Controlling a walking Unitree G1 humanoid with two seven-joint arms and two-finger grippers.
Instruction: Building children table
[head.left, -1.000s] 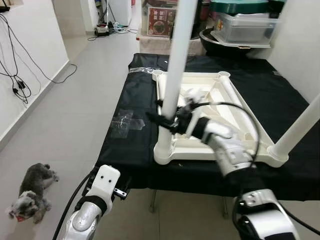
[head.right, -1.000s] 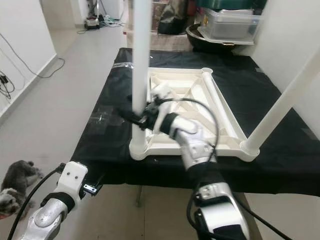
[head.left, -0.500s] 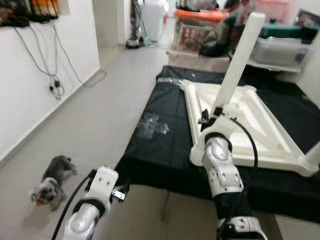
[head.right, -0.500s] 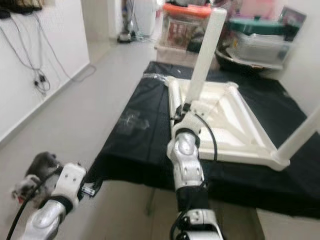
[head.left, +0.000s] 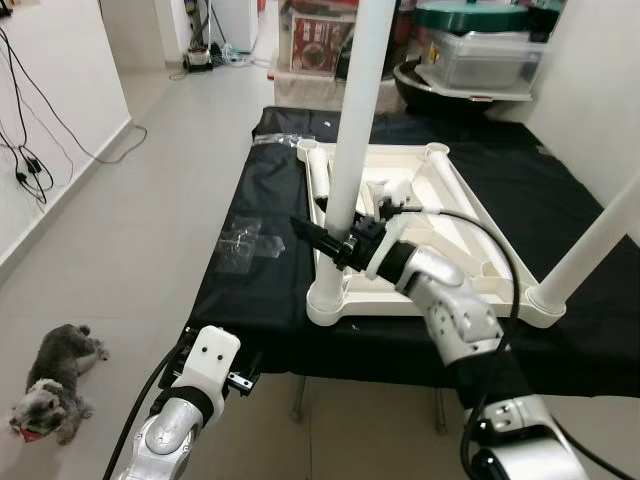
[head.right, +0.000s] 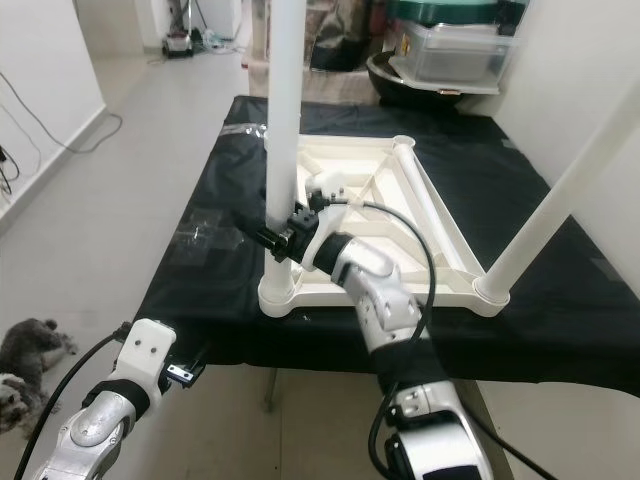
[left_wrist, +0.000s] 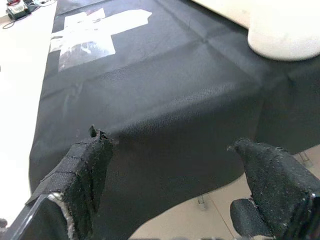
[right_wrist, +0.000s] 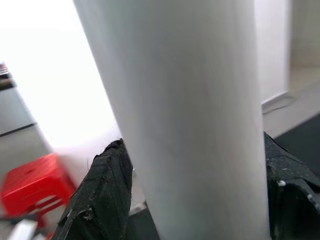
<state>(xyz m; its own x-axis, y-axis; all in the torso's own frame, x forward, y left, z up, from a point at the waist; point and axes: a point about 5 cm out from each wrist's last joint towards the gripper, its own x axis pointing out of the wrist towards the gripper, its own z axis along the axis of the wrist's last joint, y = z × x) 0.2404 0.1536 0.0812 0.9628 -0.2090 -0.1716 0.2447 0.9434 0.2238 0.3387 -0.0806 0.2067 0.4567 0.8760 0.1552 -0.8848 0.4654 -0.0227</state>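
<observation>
One white plastic tabletop lies upside down on a bench draped in black cloth. Two white legs stand in its corner sockets on the side nearest the robot: the left leg rises upright from the near left corner, and the second leg leans up from the near right corner. The two far corner sockets hold no legs. The right gripper is at the lower part of the left leg, its two black fingers set on either side of the white tube and grasping it, as the right wrist view shows closely. The left gripper hangs low before the bench's near edge, its two fingers spread wide apart with nothing between them, facing the cloth. Strips of clear tape are stuck on the cloth just left of the tabletop. One small grey dog lies on the tiled floor to the robot's left. Storage boxes are stacked beyond the bench.
</observation>
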